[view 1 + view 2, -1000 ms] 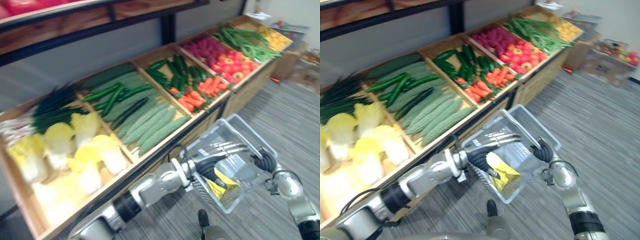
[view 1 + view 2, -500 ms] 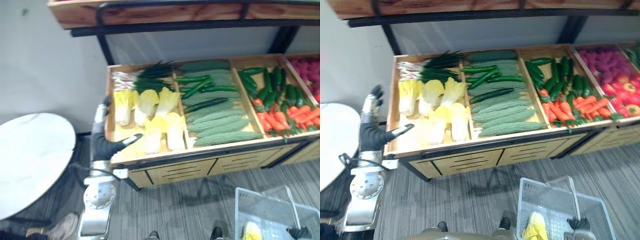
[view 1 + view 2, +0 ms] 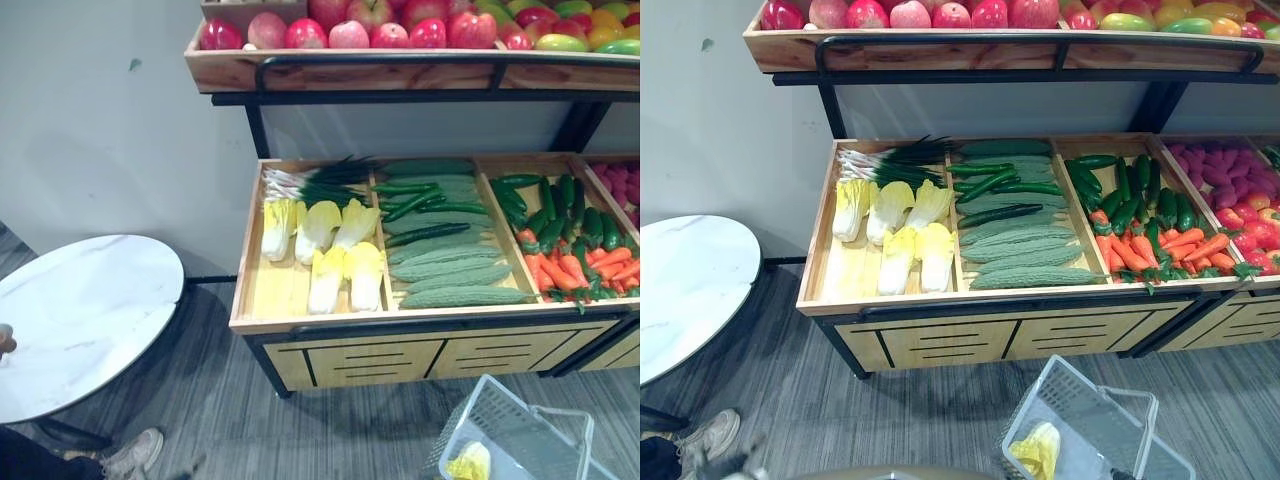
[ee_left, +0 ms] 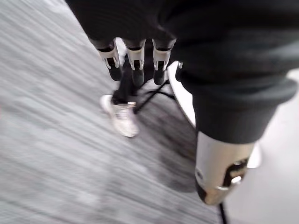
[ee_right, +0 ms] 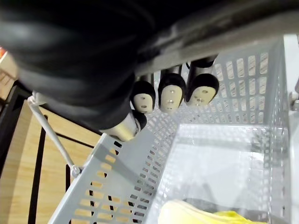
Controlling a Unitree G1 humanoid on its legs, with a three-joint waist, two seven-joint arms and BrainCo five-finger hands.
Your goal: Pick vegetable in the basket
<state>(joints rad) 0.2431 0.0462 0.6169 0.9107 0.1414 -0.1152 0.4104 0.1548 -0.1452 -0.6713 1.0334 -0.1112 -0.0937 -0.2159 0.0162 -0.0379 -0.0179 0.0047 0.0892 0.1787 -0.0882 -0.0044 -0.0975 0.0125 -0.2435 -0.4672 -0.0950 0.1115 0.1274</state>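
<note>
Gone from its raised place beside the cabbage bin half a second ago, the left hand point(image 4: 136, 58) now hangs over the grey floor, fingers straight and relaxed, holding nothing. The head camera has also swung since then, so an upper shelf point(image 3: 940, 55) lined with apples point(image 3: 910, 14) has come into sight.

Below that shelf stands the wooden produce stand point(image 3: 970, 300), divided into bins. The leftmost bin holds scallions point(image 3: 890, 158) at the back and cabbages point(image 3: 910, 255) in front. The next bin has cucumbers point(image 3: 990, 185) behind a row of bitter gourds point(image 3: 1030, 260). In the bin to the right of that, carrots point(image 3: 1180, 245) lie in front of more green vegetables.

To the stand's left, well apart from it, is a round white surface point(image 3: 80, 310).

On the robot's right side, in front of the stand, is the grey perforated basket point(image 3: 1080, 395). One pale yellow cabbage point(image 3: 1040, 450) lies inside it, on the bottom near one wall.

The right hand point(image 5: 170, 95) is at the basket's top. Its fingers are curled over, apparently round the grey handle bar, though the close view makes the wrap hard to confirm.

A person's light shoe point(image 4: 122, 119) rests on the floor by the round surface's foot, just past the left hand's fingertips.
</note>
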